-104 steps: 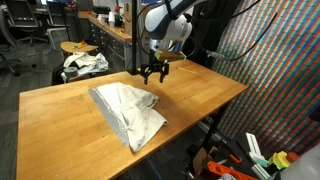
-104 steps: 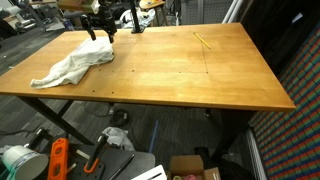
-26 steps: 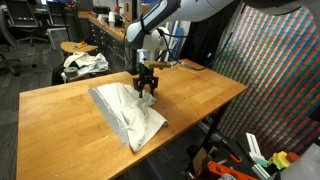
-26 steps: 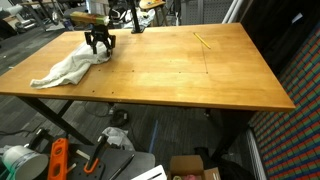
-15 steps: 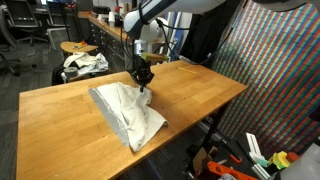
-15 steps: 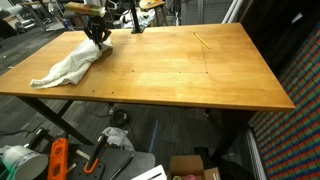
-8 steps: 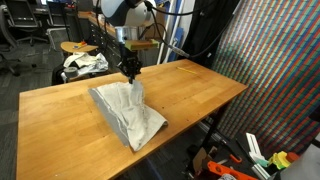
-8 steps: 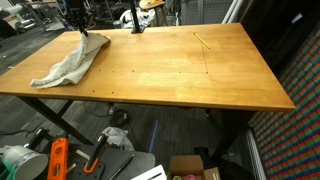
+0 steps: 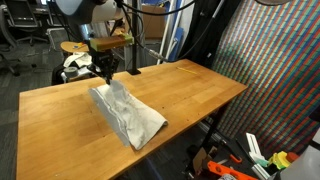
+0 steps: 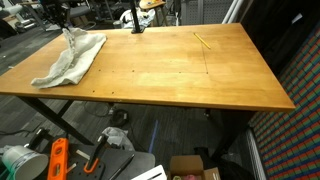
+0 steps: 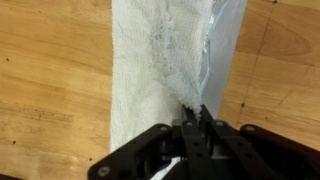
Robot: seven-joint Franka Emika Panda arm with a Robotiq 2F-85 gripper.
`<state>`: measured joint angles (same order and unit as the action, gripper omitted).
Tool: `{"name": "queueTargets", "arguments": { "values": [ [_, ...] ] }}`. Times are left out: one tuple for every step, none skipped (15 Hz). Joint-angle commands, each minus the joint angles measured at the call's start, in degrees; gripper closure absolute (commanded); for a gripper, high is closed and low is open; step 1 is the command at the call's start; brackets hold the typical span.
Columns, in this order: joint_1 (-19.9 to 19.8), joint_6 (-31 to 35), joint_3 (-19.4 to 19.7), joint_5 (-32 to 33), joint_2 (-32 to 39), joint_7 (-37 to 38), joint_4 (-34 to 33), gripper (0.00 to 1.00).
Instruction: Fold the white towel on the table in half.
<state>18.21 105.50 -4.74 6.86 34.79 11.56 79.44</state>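
Tabletop (image 10: 190, 70): bare wood runs unobstructed from the cloth to the right and near edges.
White towel (image 10: 62, 62): lies crumpled near the far left corner in an exterior view, with one edge held up off the wood.
Gripper (image 11: 193, 122): clenched on that lifted towel edge.

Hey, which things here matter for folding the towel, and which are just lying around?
For the job: white towel, table, gripper shut on the towel.
Just lying about: fabric bundle, thin yellow object on the table, orange tool.
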Motion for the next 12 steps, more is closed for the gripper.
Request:
{"name": "queueTargets", "arguments": {
  "values": [
    [2.25, -4.25, 0.45, 1.47, 7.08, 3.98, -11.51, 0.9],
    [2.9, -4.69, 0.75, 1.77, 8.67, 5.14, -13.73, 0.9],
    [3.43, -5.54, 0.94, 1.95, 10.35, 5.98, -16.08, 0.9],
    [4.03, -5.82, 1.25, 2.41, 11.74, 6.78, -18.01, 0.89],
    [4.57, -6.94, 1.44, 2.65, 13.21, 7.21, -20.13, 0.9],
    [5.03, -7.82, 1.59, 2.86, 14.5, 7.48, -22.04, 0.89],
    [5.67, -8.46, 1.89, 3.37, 15.74, 7.99, -23.8, 0.88],
    [6.16, -9.52, 2.06, 3.61, 17.02, 8.14, -25.71, 0.88],
    [6.49, -10.94, 1.95, 3.92, 18.52, 8.36, -28.1, 0.86],
    [6.76, -12.62, 1.9, 4.02, 19.69, 8.39, -30.02, 0.61],
    [6.99, -14.05, 1.87, 4.22, 20.67, 8.3, -31.65, 0.61],
    [7.15, -15.07, 1.83, 4.28, 21.33, 8.16, -32.77, 0.57]
  ]
}}
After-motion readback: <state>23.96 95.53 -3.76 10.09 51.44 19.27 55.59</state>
